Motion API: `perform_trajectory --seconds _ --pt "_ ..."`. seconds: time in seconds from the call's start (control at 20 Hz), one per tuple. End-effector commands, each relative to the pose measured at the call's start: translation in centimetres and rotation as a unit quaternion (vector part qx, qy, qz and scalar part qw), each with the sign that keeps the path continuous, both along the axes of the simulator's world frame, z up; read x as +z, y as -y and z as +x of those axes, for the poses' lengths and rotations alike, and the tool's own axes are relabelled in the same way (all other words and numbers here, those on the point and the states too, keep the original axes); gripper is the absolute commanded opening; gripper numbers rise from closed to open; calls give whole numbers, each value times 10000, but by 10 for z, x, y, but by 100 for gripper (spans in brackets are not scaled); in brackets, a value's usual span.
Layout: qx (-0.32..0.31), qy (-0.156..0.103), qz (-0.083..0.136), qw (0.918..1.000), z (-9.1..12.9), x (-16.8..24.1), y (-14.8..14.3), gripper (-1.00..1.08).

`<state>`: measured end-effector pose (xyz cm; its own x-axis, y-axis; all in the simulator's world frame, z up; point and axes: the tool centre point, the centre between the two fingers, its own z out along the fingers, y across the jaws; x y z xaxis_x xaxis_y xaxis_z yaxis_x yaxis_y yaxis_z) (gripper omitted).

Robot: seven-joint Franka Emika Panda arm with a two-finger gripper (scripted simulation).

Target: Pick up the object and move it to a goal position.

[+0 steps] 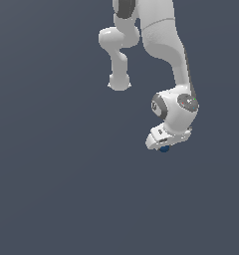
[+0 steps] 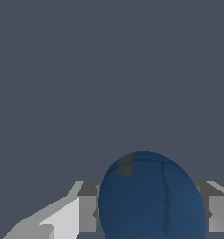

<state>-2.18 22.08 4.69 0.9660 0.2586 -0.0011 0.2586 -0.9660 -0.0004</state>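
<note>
Dark blue ball [image 2: 152, 198] at the lower middle of the wrist view, clamped between the white gripper [image 2: 151, 214] fingers [image 2: 87, 214]; right of centre in the exterior view, it sits directly under the hand.

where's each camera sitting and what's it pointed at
Exterior view: off the arm, facing the white arm against a plain grey background; the gripper and a sliver of the blue ball show.
Wrist view: on the wrist, looking along the fingers at the ball between them.
Shared: the ball and the gripper.

Arm [image 1: 174, 55] bent downward; hand [image 1: 164, 145] clamped on ball [image 2: 151, 198].
</note>
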Motion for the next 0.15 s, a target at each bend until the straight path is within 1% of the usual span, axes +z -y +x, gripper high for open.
perform_trajectory --seconds 0.0,0.1 --pt "-10 5 -1 10000 2 0 2 -100" --pt "-10 5 -1 10000 3 0 3 -100"
